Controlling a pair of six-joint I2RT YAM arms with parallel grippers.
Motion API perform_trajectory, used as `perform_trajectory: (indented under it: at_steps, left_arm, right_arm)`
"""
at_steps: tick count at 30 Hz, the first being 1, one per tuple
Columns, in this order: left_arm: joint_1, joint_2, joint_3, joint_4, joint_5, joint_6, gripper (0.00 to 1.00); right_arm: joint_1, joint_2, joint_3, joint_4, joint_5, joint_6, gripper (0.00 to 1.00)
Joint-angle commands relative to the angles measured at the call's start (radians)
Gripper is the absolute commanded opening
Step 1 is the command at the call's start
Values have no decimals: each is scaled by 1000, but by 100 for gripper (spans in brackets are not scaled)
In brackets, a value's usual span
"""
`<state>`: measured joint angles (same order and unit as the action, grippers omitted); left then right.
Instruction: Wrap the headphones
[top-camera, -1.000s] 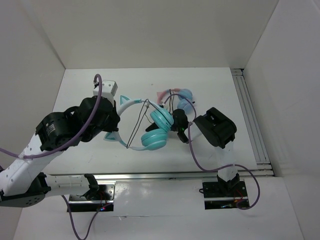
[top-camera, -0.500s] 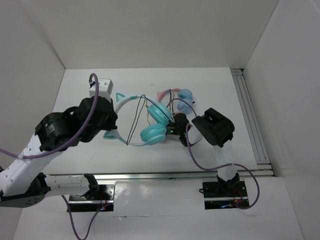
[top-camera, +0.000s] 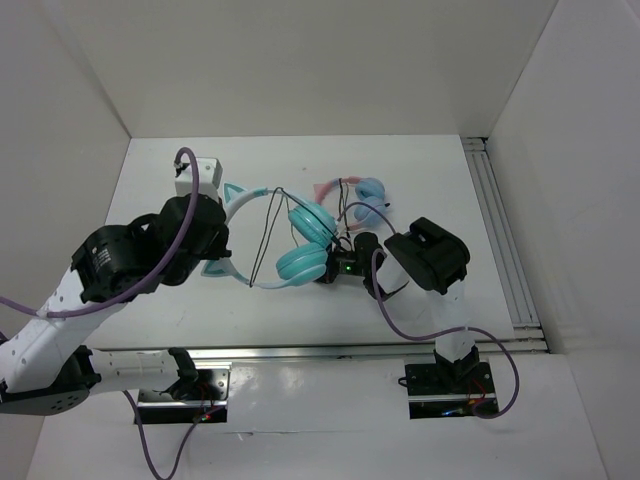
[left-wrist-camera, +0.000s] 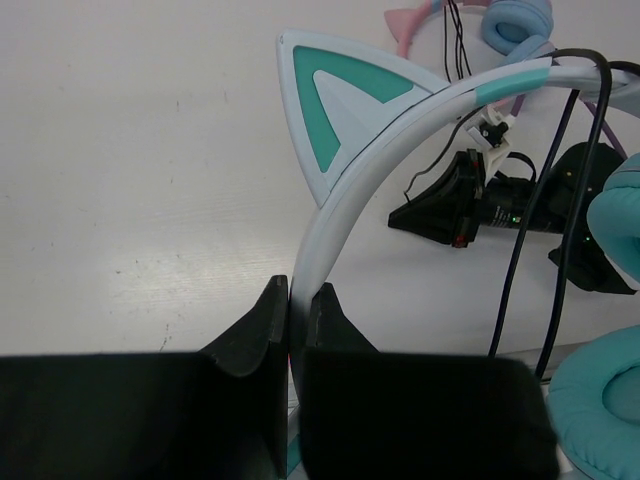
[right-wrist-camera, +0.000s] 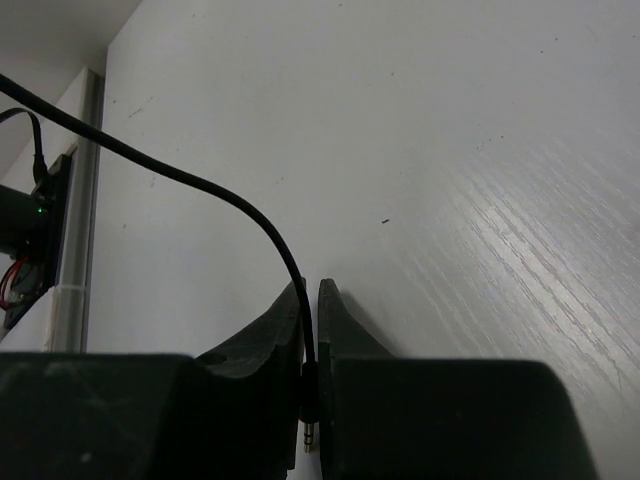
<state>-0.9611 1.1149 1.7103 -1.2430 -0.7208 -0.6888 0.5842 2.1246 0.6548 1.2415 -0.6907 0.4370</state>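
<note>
The headphones have teal ear cups (top-camera: 312, 222) and a pale headband (top-camera: 243, 203) with cat ears; they are held tilted above the table's middle. My left gripper (top-camera: 222, 252) is shut on the headband (left-wrist-camera: 400, 130), just below a cat ear (left-wrist-camera: 340, 95). The thin black cable (top-camera: 266, 235) crosses the band in loops and hangs beside the cups (left-wrist-camera: 520, 250). My right gripper (top-camera: 328, 272) sits just right of the lower cup, shut on the cable (right-wrist-camera: 200, 185) right above its plug (right-wrist-camera: 311, 425).
The pink-banded headphones (top-camera: 345, 190) with light blue cups lie behind the teal cups, also in the left wrist view (left-wrist-camera: 515, 15). A metal rail (top-camera: 500, 230) runs along the table's right edge. White walls enclose the table.
My right gripper has moved slightly right and nearer with the cable end, coming in beside the lower cup. The headphones have shifted slightly left and back in my left gripper.
</note>
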Motion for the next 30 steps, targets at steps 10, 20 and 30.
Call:
perform_trajectory:
  at_steps: [10, 20, 30]
  left_arm:
    - [155, 37, -47, 166, -82, -71, 0]
    - [346, 229, -12, 399, -8, -8, 0]
    - [352, 342, -84, 398, -98, 15, 0]
  right_arm:
    - [115, -219, -161, -180, 264, 2, 0]
    - [380, -500, -172, -456, 489, 17, 0]
    - [554, -810, -9, -847, 643, -17, 0]
